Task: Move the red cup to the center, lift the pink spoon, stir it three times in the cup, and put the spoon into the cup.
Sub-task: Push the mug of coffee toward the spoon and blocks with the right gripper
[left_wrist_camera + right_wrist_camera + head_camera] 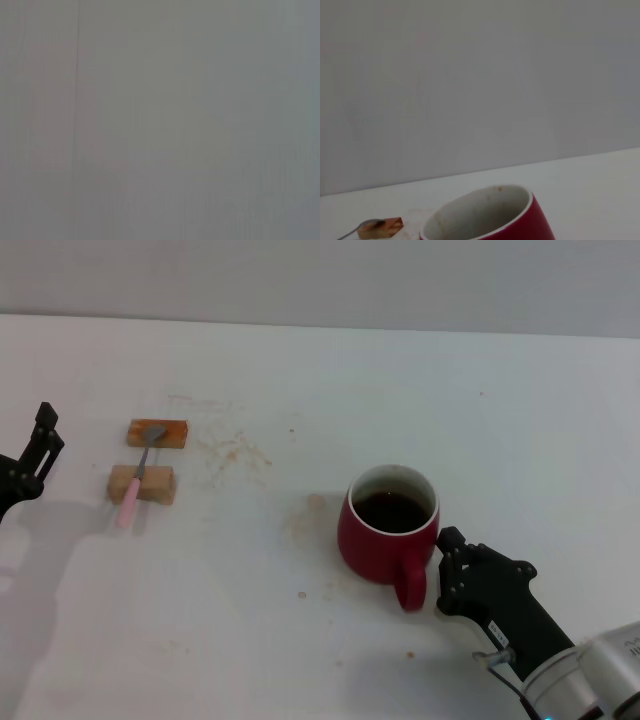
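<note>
Head view: the red cup (388,530) is seen right of center on the tabletop (300,640), handle toward the right gripper (450,570); its jaws are shut. The pink spoon (137,483) is laid across two wooden blocks (150,460), far left. The left gripper (40,445) is seen at the left edge, jaws apart.

Left wrist view: nothing distinguishable.

Right wrist view: cup rim and spoon bowl are visible.

You've got nothing to read here: no text, label, brand, number or sign shows on anything but the right arm and its gripper in any of the three views.
</note>
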Robot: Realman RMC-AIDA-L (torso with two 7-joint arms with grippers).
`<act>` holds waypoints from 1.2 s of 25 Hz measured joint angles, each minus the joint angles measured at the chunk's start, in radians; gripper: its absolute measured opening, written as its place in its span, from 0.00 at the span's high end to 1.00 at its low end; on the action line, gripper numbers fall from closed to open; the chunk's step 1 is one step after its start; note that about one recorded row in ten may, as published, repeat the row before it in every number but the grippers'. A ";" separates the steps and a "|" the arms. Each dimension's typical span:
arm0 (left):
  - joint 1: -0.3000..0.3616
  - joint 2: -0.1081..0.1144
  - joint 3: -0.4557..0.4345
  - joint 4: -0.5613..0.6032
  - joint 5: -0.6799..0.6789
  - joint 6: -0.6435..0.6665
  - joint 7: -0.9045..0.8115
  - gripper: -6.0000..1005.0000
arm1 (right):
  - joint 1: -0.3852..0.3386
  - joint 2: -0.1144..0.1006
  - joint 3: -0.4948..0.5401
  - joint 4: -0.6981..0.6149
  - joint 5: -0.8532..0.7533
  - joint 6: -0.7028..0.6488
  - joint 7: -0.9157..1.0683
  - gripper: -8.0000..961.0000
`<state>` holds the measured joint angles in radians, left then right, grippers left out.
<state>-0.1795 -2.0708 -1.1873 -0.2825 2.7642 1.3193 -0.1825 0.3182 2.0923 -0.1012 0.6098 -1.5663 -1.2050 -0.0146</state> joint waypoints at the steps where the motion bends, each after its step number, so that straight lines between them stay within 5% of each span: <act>1: 0.000 0.000 0.000 0.000 0.000 0.000 0.000 0.26 | 0.003 0.000 0.000 0.001 0.000 0.001 0.000 0.99; 19: 0.000 0.000 -0.002 0.004 0.000 0.000 0.000 0.27 | 0.093 0.000 0.019 -0.018 0.000 0.052 0.015 0.99; 30: 0.000 0.000 -0.003 0.005 0.000 -0.001 0.000 0.27 | 0.045 0.000 0.011 -0.014 -0.003 0.039 0.015 0.99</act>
<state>-0.1794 -2.0709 -1.1904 -0.2780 2.7643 1.3178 -0.1825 0.3634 2.0923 -0.0904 0.5962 -1.5690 -1.1658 0.0007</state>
